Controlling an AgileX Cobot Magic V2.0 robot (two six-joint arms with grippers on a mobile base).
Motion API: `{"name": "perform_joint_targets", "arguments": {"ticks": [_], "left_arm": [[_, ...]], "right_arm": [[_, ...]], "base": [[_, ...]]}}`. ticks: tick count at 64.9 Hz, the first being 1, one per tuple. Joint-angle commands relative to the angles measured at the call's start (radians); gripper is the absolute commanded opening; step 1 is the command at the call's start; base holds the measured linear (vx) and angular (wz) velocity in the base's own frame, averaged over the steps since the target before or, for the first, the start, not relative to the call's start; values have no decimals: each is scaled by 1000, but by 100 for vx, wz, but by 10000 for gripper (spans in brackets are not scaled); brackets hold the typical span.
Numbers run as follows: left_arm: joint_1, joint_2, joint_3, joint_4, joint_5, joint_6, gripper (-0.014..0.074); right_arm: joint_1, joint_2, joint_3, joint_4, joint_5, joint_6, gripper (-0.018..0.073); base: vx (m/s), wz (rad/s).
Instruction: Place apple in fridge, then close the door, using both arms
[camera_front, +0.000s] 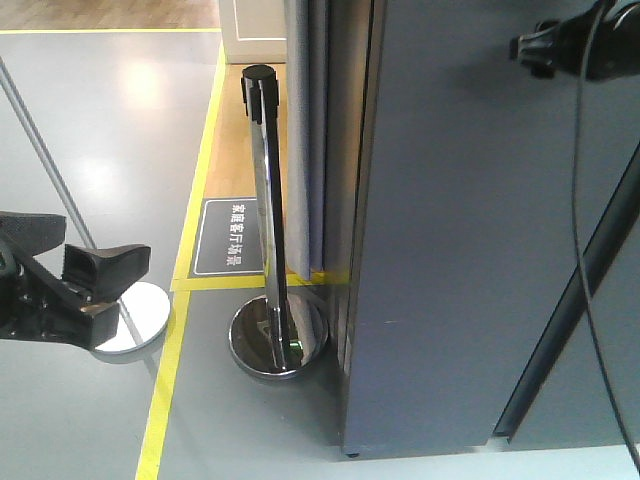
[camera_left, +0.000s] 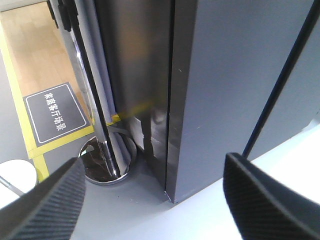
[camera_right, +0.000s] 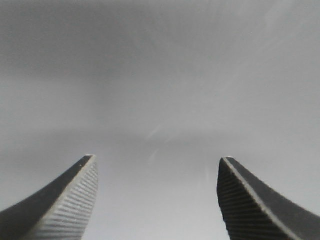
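The left hand (camera_left: 152, 192) is being seen closest to the lens in the left wrist view, its two ribbed black fingers (camera_left: 47, 202) being held wide apart with nothing between them. The right hand (camera_right: 157, 200) is likewise being shown up close in the right wrist view, its ridged fingers (camera_right: 65, 205) being kept well apart and empty, facing a plain grey surface that is filling the whole picture; what that surface is cannot be told for certain.

The fridge (camera_front: 480, 230) is being shown as a tall dark grey block filling the right half of the front view, its door (camera_left: 235, 85) being seen closed, the grey outer face turned toward the cameras and a dark vertical seam running down its left edge. The apple is not being shown in any view, so its place cannot be told.

Just left of the fridge, a chrome barrier post (camera_front: 268, 220) with a black cap is being seen standing on a round base on the grey floor (camera_front: 90, 150), beside a grey curtain (camera_front: 303, 130). Yellow tape (camera_front: 200, 160) is being seen marking off the floor, and a dark sign (camera_front: 230, 237) with white characters is lying inside it.
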Motion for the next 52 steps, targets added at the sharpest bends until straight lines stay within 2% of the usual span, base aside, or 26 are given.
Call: {"name": "perform_joint_targets", "arguments": {"ticks": [1, 17, 32, 42, 52], "left_arm": [[-1, -12, -25, 15, -51, -10, 545], [-1, -12, -25, 15, -51, -10, 545], [-1, -12, -25, 15, -51, -10, 545], [-1, -12, -25, 15, -51, -10, 545], [-1, -12, -25, 15, -51, -10, 545]], "right_arm": [[0, -120, 37, 6, -41, 1, 491], [0, -394, 364, 43, -188, -7, 491], [0, -701, 663, 64, -184, -7, 491], [-1, -848, 787, 61, -192, -7, 491], [-1, -908, 821, 61, -186, -7, 491]], "base": [[0, 0], [0, 0], [0, 0], [0, 0], [0, 0]]}}
